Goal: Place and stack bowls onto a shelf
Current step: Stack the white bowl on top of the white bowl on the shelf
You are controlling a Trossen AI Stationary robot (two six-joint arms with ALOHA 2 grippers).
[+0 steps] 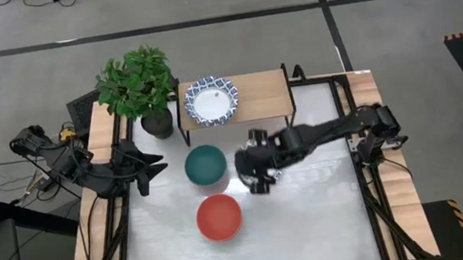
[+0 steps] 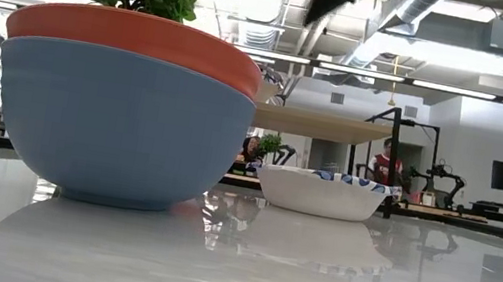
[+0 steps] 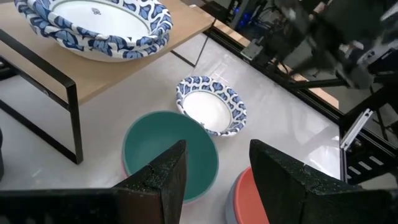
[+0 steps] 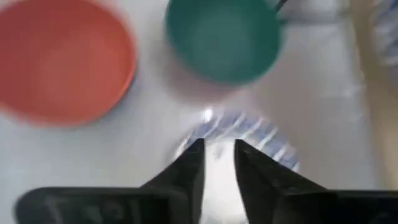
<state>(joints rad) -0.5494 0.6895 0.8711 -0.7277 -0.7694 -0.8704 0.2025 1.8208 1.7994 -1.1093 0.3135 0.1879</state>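
On the shelf [image 3: 180, 28] sit 2 blue-patterned white bowls [image 3: 93, 25]. Below on the white table [image 3: 292, 130], a third patterned bowl [image 3: 211, 106] sits just right of the teal bowl [image 3: 165, 152]; the red bowl [image 3: 245, 196] lies just beside. The left gripper [image 3: 217, 180] hangs open.

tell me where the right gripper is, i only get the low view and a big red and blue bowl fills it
Observer: The right gripper hangs above a blue-patterned white bowl on the table, just right of the teal bowl.
Operator: anything on the shelf yet
Observer: Two patterned bowls sit on the shelf, at the end nearest the plant; the rest of the board is bare.
Operator: and the left arm
Observer: The left gripper waits open, left of the teal bowl.
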